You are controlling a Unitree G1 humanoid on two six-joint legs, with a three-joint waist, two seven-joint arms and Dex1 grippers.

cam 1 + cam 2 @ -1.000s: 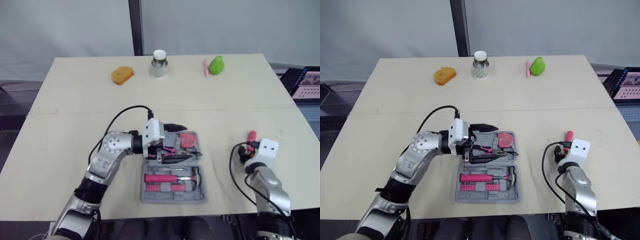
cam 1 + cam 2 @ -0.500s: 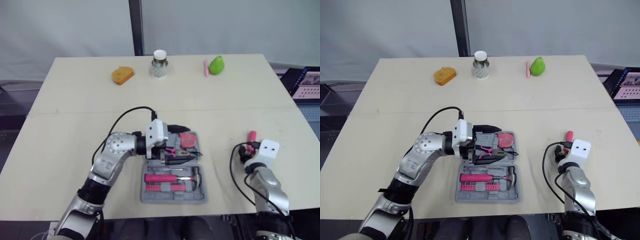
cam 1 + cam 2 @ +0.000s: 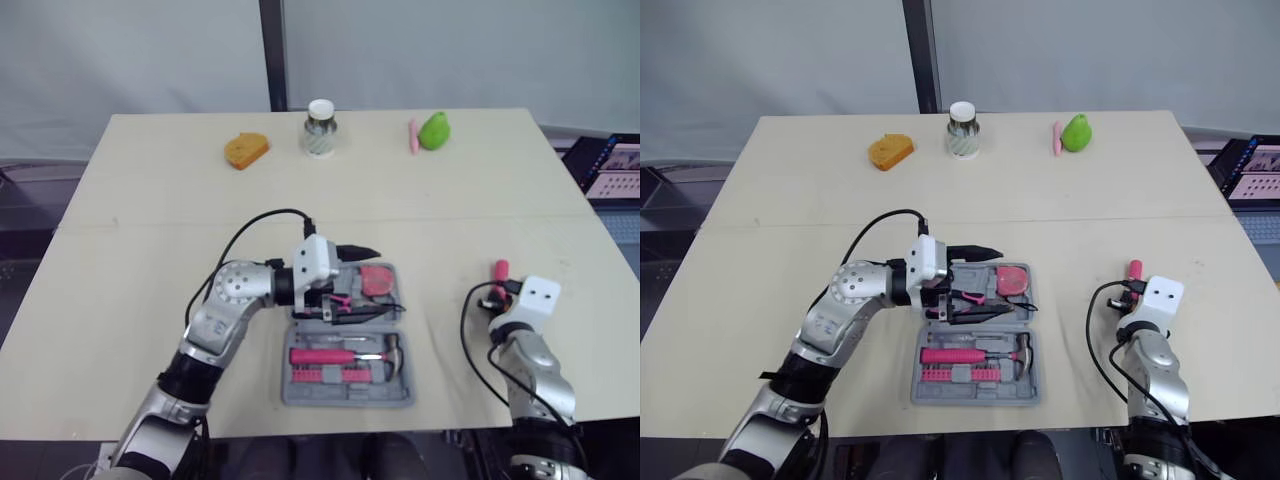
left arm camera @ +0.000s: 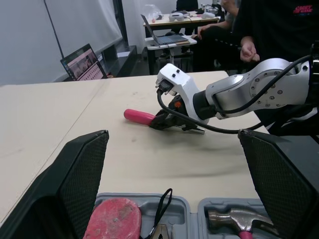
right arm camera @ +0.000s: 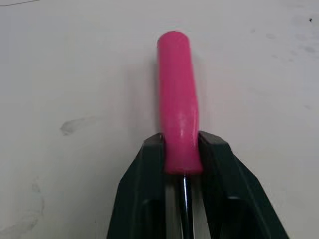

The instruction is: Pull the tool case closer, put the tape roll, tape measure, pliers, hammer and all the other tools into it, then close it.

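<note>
Screwdriver (image 5: 178,99), right hand (image 5: 182,143), near table (image 3: 560,230) edge

The table (image 3: 150,200) had a pale, matt top — smooth, with a few faint grey scuffs. The tool case (image 4: 194,219) was dull grey moulded plastic. In it the hammer (image 4: 227,219) had a metal head with a soft sheen, and the red rounded tool (image 4: 112,224) looked mottled and matt. The screwdriver (image 5: 177,109) had a glossy pink plastic handle and a bright metal shaft. The left gripper (image 4: 173,135) had fingers (image 4: 79,174) of black plastic with finely textured faces; the right gripper (image 5: 182,142) showed smoother black plastic — faintly shiny.
</note>
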